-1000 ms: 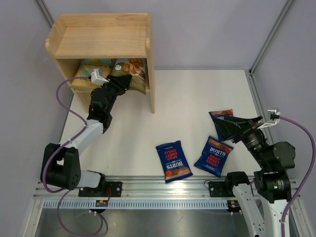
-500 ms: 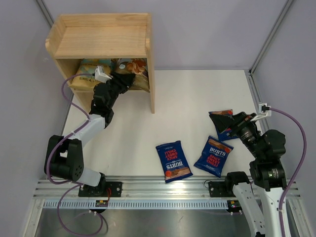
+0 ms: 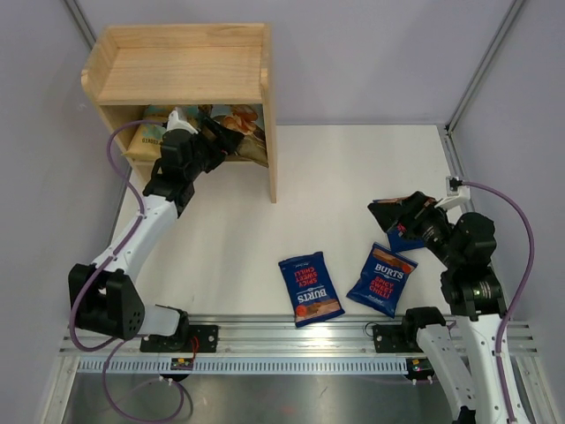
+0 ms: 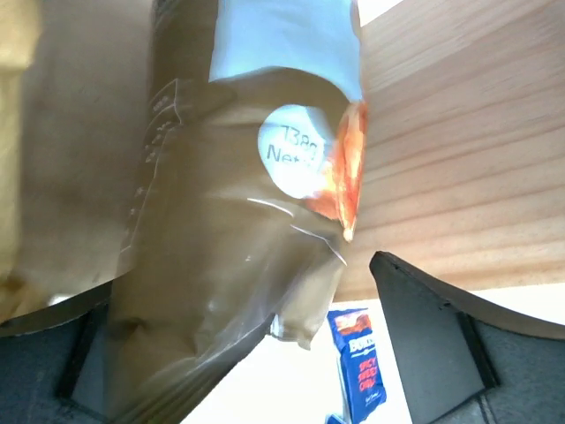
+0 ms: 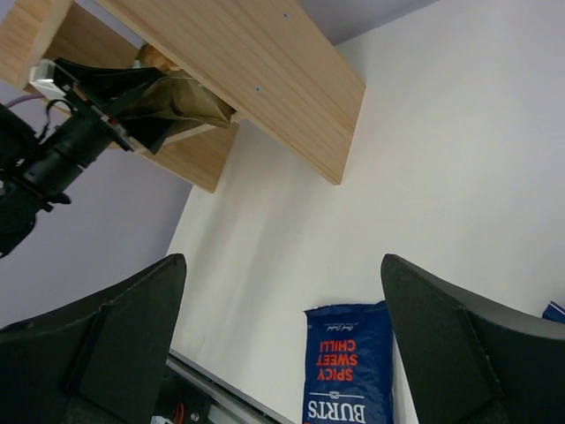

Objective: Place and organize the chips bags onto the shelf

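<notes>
Your left gripper [image 3: 228,134] is inside the shelf [image 3: 181,75], lower tier, jaws wide open. The large light-blue bag [image 4: 221,221] sits between its fingers, touching one, clear of the other; the yellow-tan bag [image 3: 146,141] is just left of it. Your right gripper [image 5: 282,265] gapes wide w/ nothing held. One Burts bag [image 3: 408,237] lies partly hidden under it, and a second Burts bag [image 3: 382,278] and a third Burts bag [image 3: 309,289] lie on the worktop [image 3: 335,177], nearer the arm bases.

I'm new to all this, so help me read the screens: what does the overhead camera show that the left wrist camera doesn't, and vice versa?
Only overhead: the whole shelf, the right gripper and all three Burts bags. Only left wrist: readable print, "138g", on the round white label of the large bag. Both: that bag in the shelf's lower tier, shelf wood, and one Burts bag.
</notes>
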Motion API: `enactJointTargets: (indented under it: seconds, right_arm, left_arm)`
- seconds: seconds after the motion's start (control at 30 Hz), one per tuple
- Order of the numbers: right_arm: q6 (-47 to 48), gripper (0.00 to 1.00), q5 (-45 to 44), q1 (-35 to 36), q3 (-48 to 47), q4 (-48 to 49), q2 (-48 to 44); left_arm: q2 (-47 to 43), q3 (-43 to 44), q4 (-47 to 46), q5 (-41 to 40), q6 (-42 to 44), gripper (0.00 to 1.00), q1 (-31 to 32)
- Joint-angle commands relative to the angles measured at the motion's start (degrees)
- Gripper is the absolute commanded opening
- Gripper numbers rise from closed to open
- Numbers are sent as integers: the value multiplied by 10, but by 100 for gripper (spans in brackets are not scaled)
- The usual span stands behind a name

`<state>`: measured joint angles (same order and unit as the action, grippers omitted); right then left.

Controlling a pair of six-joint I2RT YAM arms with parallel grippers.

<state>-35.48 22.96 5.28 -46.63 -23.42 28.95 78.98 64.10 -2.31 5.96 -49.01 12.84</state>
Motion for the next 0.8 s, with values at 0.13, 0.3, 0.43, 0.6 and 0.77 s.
enactJointTargets:
  seconds: [0.13,0.3,0.43,0.6,0.77]
  right_arm:
    - [56,99,34,2,-14,-30,88]
    - [26,99,96,3,39,32,155]
    - [5,100,102,25,80,95,193]
    - [3,99,73,51,103,138,203]
    - [33,99,74,59,102,125,251]
  left_arm:
    - [-99,45,133,-43,43,99,-2]
    - [-145,74,184,-57,84,99,-2]
    - [-141,105,227,-57,113,99,-7]
    - [-164,115,286,-78,160,96,-7]
    - [-229,99,332,-76,201,99,-7]
